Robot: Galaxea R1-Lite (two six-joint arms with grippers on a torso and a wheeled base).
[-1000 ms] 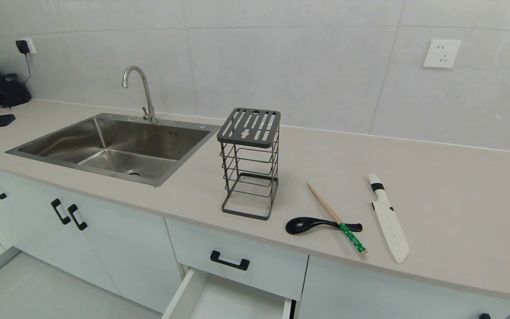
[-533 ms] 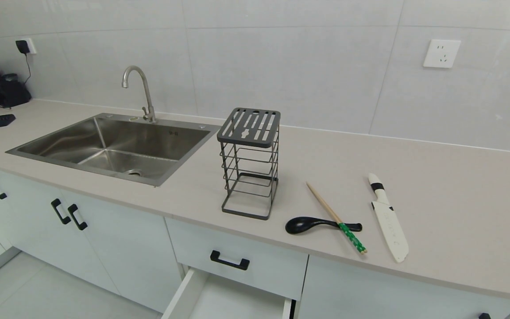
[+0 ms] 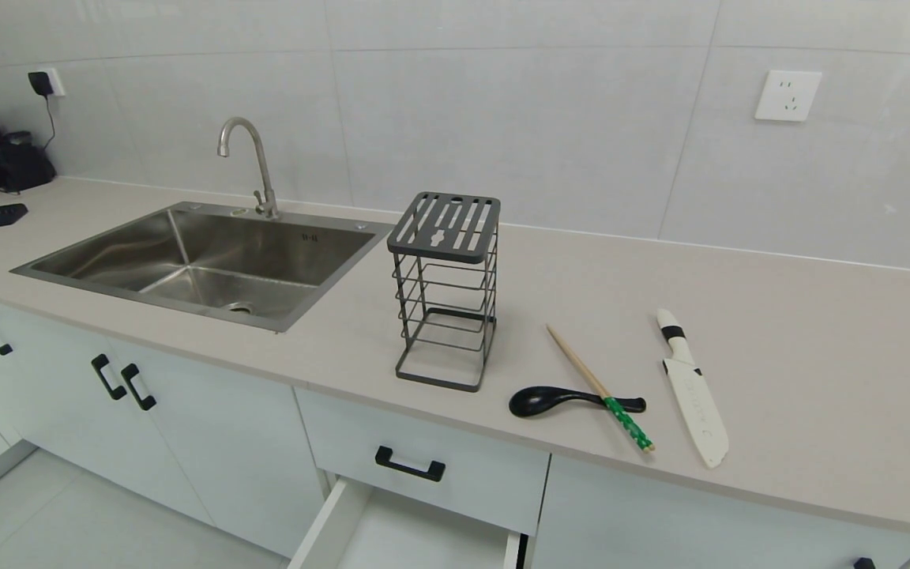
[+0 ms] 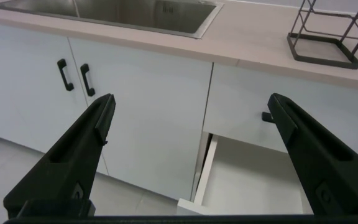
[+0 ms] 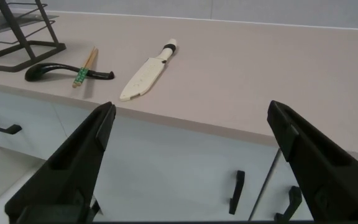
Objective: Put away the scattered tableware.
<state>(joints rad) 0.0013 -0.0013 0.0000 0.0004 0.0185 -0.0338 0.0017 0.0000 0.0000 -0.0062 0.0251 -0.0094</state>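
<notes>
3 items: spoon [image 3: 532,403], chopsticks [image 3: 581,366], knife [image 3: 696,395] | ahead of right tool [image 5: 190,111], only knife apart

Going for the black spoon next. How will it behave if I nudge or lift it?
The black spoon looks rigid and light, being small and thin. Its rounded bowl rests on the counter, so a push may spin or rock it. The chopsticks appear to lie across its handle, so lifting it would probably shift or roll them.
</notes>
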